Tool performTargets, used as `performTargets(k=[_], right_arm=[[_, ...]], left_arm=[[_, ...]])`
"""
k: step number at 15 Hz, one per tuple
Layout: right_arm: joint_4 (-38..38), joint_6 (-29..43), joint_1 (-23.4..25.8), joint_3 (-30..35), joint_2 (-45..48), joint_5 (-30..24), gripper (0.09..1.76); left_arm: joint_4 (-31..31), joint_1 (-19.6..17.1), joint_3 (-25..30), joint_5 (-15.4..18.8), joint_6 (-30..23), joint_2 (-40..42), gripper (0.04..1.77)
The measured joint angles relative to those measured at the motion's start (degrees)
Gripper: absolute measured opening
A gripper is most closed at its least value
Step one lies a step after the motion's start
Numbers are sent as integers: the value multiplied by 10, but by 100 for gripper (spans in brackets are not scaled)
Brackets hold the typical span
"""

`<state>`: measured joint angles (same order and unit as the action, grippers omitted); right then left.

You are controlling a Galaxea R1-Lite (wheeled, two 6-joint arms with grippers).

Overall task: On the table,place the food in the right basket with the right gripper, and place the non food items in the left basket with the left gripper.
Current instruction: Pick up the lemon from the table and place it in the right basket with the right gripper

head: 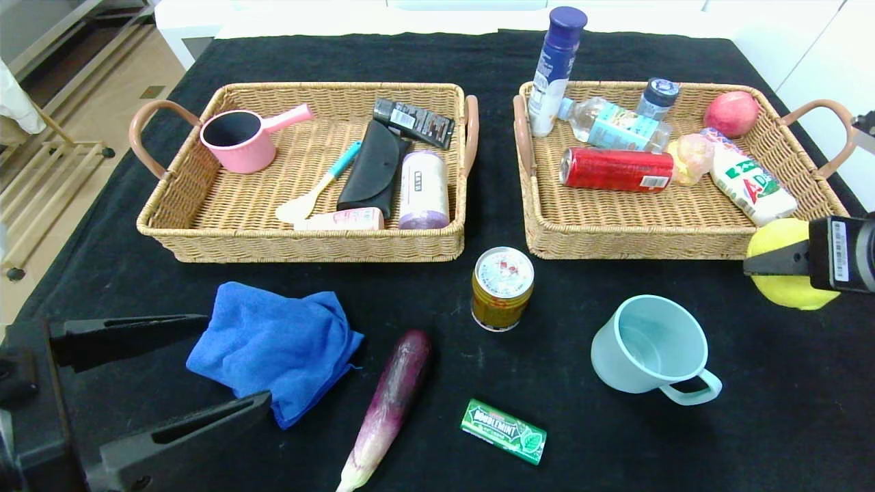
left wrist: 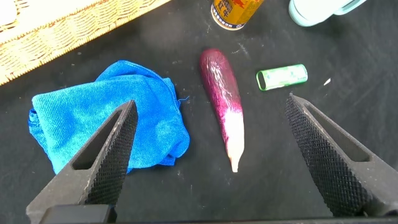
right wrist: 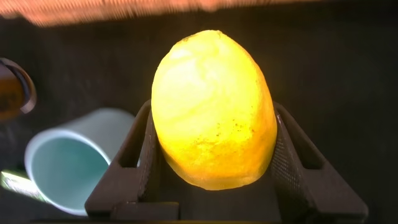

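A: What's at the left?
B: The left gripper (head: 225, 362), jaws wide apart, at the blue cloth (head: 277, 348) (eggplant (head: 389, 403) at its three o'clock).

A: And right?
B: The right gripper (head: 752, 266) clamps a lemon (head: 786, 273), partly hidden, at the right basket (head: 683, 239)'s four o'clock. Black tablecloth (head: 615, 437) underneath.

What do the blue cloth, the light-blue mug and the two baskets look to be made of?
Blue cloth: soft microfibre-like fabric, matte, fuzzy nap, crumpled folds.
Mug: probably plastic, smooth with a dull sheen; could be glazed ceramic.
Left basket and right basket: woven wicker or rattan, tan, visible weave; synthetic possible.
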<state>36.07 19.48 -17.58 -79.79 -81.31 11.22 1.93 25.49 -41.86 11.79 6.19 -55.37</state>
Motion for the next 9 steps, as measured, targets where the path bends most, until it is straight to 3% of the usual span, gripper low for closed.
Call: performTargets(k=[5,9], right_arm=[[-2,-20,21,-125,-75,-2,104],[-8,-32,58,-183,-134,0,104]], left_arm=[[0,0,0,0,3,1,172],[0,1,1,0,7,1,172]])
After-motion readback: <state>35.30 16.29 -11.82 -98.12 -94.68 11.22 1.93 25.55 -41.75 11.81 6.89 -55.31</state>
